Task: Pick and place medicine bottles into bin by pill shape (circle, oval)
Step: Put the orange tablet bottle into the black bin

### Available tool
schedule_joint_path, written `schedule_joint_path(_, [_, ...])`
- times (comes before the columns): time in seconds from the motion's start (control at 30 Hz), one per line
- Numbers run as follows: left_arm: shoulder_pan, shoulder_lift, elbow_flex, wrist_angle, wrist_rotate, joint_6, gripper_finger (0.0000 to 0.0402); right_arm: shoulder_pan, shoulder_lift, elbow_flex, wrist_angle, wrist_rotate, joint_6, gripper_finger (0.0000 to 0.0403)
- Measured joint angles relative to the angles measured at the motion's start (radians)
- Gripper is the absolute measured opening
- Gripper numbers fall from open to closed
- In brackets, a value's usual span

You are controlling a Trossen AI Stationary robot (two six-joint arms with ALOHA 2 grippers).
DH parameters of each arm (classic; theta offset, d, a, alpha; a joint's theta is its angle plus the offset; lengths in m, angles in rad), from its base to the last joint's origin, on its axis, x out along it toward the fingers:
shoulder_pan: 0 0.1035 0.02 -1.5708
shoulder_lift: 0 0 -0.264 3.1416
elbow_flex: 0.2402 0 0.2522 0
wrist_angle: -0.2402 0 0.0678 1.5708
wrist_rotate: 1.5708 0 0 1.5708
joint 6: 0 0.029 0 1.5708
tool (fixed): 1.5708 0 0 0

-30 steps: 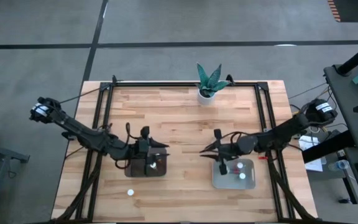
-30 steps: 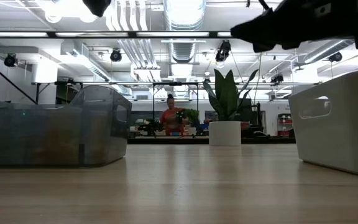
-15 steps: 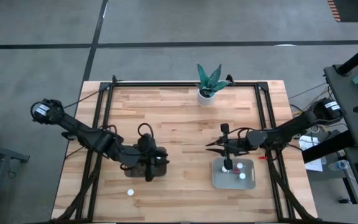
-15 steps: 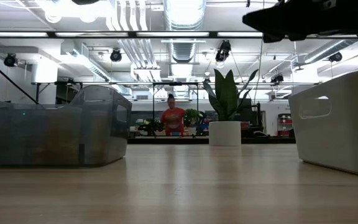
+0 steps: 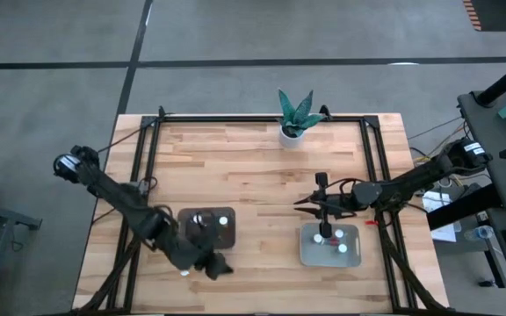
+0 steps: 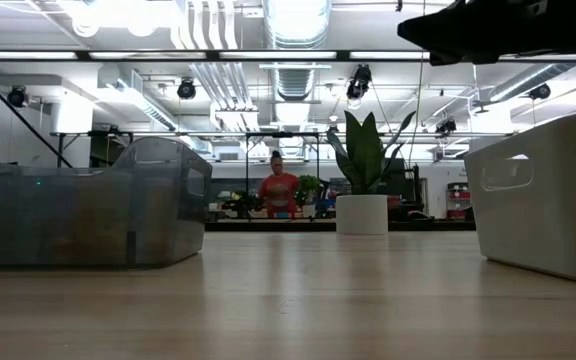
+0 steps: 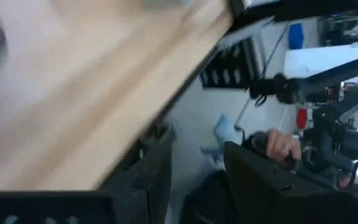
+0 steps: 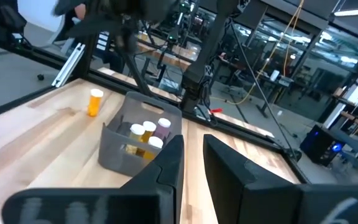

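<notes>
My left gripper (image 5: 220, 268) (image 7: 194, 186) hovers open near the table's front edge, in front of the dark bin (image 5: 207, 226), with nothing between its fingers. That bin holds several medicine bottles (image 8: 146, 134); from above one white cap (image 5: 224, 221) shows. One orange bottle (image 8: 96, 102) (image 5: 184, 272) stands on the table beside my left gripper. My right gripper (image 5: 302, 204) (image 8: 192, 165) (image 6: 418, 30) hangs above the table just behind the pale bin (image 5: 330, 247), its fingers a narrow gap apart and empty. Two bottles (image 5: 341, 235) stand and one lies in the pale bin.
A white pot with a green plant (image 5: 293, 132) stands at the table's far edge, in the middle. Black frame rails (image 5: 143, 175) run along the table's left and right sides. Bare wood lies between the two bins. A person (image 6: 278, 190) stands far off in the room.
My left gripper has swung off the dark bin toward the table's near edge and has rolled about its own line; the bin now lies partly uncovered. My right gripper has drawn back a little toward the table's right edge.
</notes>
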Motion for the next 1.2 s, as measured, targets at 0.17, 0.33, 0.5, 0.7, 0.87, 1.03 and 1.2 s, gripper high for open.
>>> schedule_joint_path(0.17, [-0.068, 0.103, 0.009, 0.001, 0.189, -0.275, 0.0129, 0.0, 0.001, 0.0, 0.0, 0.0, -0.034, 0.0052])
schedule_joint_path(0.33, [-0.149, 0.189, 0.009, -0.002, 0.366, -0.496, 0.0129, -0.003, 0.001, 0.0, 0.001, 0.0, -0.036, 0.0052])
schedule_joint_path(0.5, [-0.221, 0.211, 0.016, -0.119, 0.381, -0.66, 0.0129, -0.005, 0.003, 0.0, 0.0, 0.001, -0.023, 0.0052])
schedule_joint_path(0.7, [-0.248, 0.212, 0.103, -0.514, 0.298, -0.695, 0.0129, -0.005, 0.003, 0.0, 0.001, 0.0, 0.025, 0.0052])
schedule_joint_path(0.87, [-0.247, 0.214, 0.117, -0.616, 0.147, -0.686, 0.0129, -0.005, 0.003, 0.0, 0.001, 0.0, 0.037, 0.0052])
schedule_joint_path(1.03, [-0.248, 0.265, 0.116, -0.653, 0.146, -0.664, 0.0129, -0.005, 0.003, 0.0, 0.0, 0.0, 0.037, 0.0052])
schedule_joint_path(1.2, [-0.245, 0.313, 0.116, -0.654, 0.146, -0.637, 0.0129, -0.005, 0.003, 0.0, 0.0, 0.0, 0.037, 0.0052])
